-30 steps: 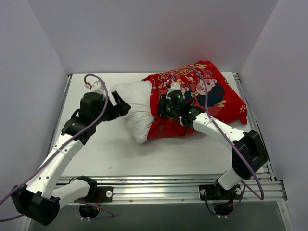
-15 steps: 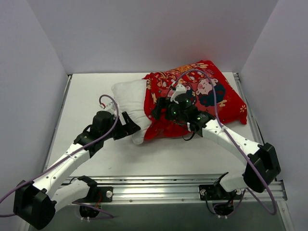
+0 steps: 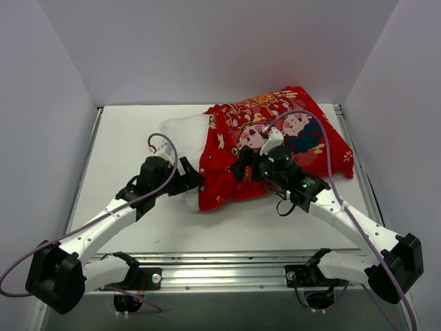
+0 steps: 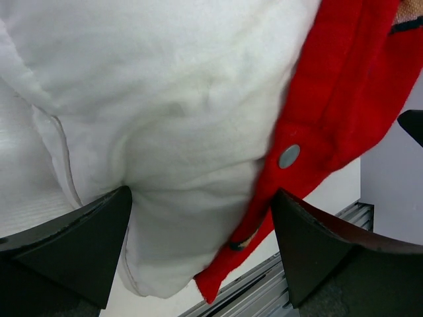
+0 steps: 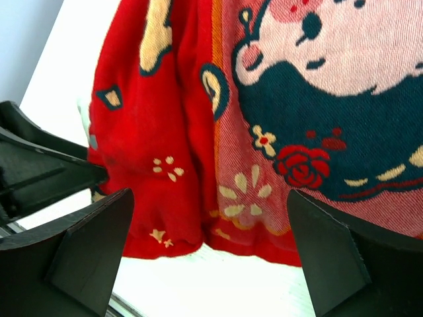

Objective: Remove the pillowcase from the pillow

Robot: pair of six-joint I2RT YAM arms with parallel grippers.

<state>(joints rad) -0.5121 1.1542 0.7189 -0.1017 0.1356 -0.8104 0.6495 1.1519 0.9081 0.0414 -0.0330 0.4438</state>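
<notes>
Right hand (image 3: 244, 167) has let go of the pillowcase (image 3: 224, 138). Fingers are spread and it hovers over the near-left part. Left hand (image 3: 189, 181), also released, has shifted nearer and now brackets the pillow (image 3: 180, 129) at its bare corner by the case mouth. Pillow is mostly sheathed yet, at far centre of the worktop (image 3: 131, 145). Regrip likely due. Open room lies left and near; the right wall (image 3: 393, 103) crowds the case.

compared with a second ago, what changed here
The right claw let go of the pillowcase, opened and drew back slightly toward the near edge. The pillowcase's open edge slid left, covering more of the pillow. The left claw moved nearward to the pillow's near corner. Unchanged: left claw open, pillow mostly inside the pillowcase.
</notes>
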